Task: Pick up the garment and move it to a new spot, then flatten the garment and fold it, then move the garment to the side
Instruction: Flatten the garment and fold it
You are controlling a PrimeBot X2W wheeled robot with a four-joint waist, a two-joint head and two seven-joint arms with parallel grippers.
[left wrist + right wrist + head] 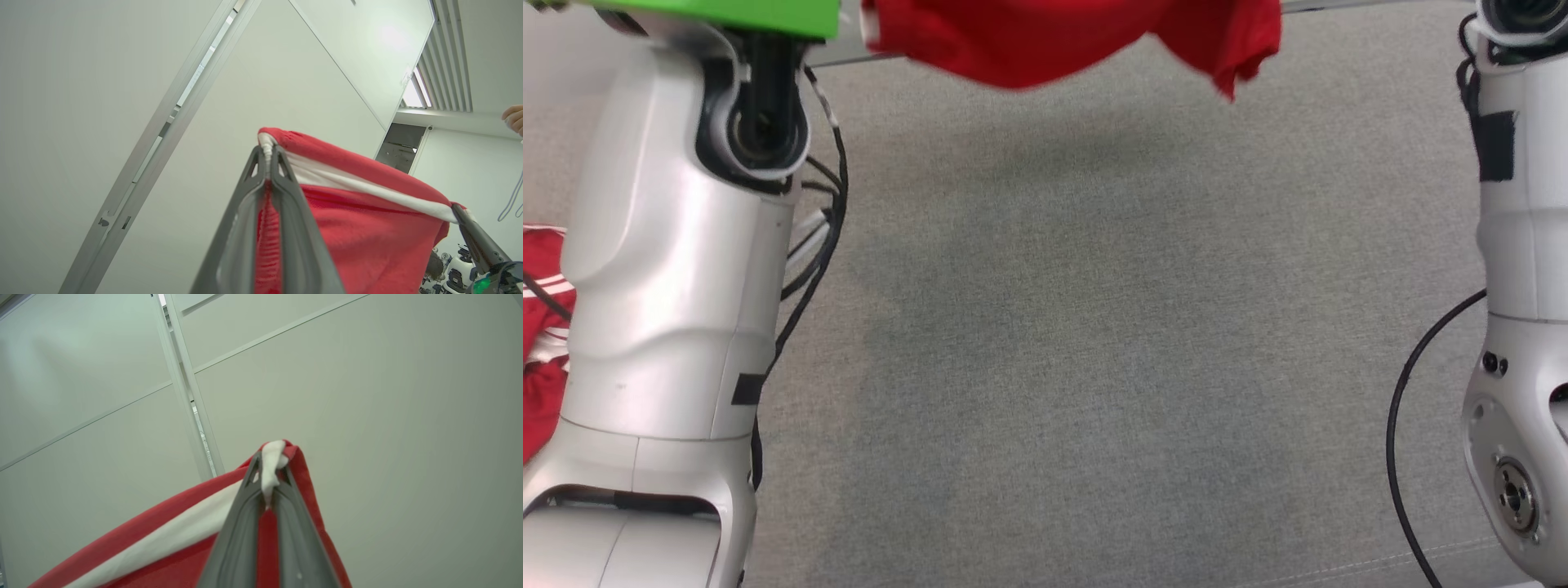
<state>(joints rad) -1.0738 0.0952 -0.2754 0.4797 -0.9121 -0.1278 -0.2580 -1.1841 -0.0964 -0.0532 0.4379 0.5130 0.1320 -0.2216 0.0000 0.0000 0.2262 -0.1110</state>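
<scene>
Grey fabric surface (1094, 367) below; left claw (268, 152), right claw (270, 462) pinch red garment (367, 228) aloft.

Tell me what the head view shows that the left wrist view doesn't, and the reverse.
Head view: the grey cloth surface, both pale forearms, and striped red clothing at its left edge. Left wrist view: the left end effector and right end effector, each shut on the white-banded edge of the garment, plus a person's hand at the right edge. Shared: the lifted red garment.

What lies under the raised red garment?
Bare grey cloth surface with a faint shadow lies below the red garment. The strip behind its hanging hem is hidden.
</scene>
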